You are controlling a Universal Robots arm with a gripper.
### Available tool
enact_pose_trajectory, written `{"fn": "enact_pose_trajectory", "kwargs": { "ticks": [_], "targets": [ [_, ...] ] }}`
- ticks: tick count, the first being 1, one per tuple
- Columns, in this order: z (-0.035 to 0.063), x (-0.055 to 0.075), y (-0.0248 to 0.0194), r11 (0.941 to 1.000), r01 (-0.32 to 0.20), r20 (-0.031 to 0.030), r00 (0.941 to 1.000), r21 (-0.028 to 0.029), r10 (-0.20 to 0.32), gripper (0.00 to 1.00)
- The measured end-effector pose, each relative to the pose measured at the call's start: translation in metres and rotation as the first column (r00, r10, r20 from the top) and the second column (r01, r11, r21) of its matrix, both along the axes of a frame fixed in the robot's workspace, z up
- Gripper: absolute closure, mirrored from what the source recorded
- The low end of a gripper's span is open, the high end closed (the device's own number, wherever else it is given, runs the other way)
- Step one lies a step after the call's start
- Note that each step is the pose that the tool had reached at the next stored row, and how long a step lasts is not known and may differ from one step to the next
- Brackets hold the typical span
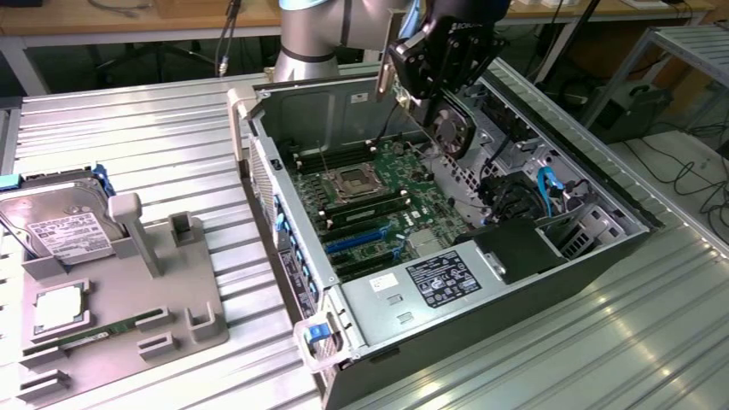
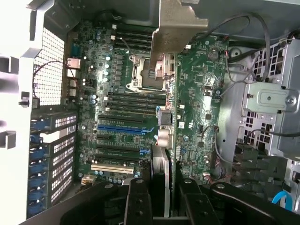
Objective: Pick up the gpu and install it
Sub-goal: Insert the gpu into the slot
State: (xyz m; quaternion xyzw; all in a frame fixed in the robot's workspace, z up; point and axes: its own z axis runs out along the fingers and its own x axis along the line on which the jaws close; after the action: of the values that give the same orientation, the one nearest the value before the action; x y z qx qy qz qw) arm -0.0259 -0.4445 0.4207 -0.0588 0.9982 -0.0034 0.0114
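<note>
**Exterior view.** The robot arm [image 1: 310,34] reaches over an open computer case [image 1: 513,325] that lies on its side on the ribbed metal worktop [image 1: 137,128]. The jaws are closed partway on the gpu [image 1: 453,128] and hold it in the air above the far end of the case. The card's black fan faces the camera, and its silver bracket [image 1: 390,64] points up. Below it, inside the case, lies the green motherboard [image 1: 376,196]. The card appears to hang clear of the board, though the angle makes this hard to judge. At the near end of the case sits the power supply [image 1: 439,282]. To the exterior view's left of the case, a grey fixture [image 1: 125,290] carries a hard drive [image 1: 57,231] and a memory stick [image 1: 97,335].

**Wrist view.** The gpu [image 2: 161,159] shows edge-on, clamped between the two black fingers [image 2: 138,201], with its bracket [image 2: 180,23] at the end away from them. Beneath the card, within the case, the motherboard [image 2: 201,93] is spread out. The card's line crosses beside the processor socket [image 2: 143,70] and passes the end of the blue expansion slot [image 2: 122,127].
</note>
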Motion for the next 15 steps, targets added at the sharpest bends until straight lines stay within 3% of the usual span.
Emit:
{"fn": "enact_pose_trajectory", "kwargs": {
  "ticks": [9,15],
  "targets": [
    [0.0000,-0.0006,-0.0001,0.9973,-0.073,0.0000,0.9973,0.0000,0.073,0.72],
    [0.0000,-0.0008,0.0000,0.9912,-0.132,-0.0001,0.9912,0.0000,0.132,0.72]
  ]
}}
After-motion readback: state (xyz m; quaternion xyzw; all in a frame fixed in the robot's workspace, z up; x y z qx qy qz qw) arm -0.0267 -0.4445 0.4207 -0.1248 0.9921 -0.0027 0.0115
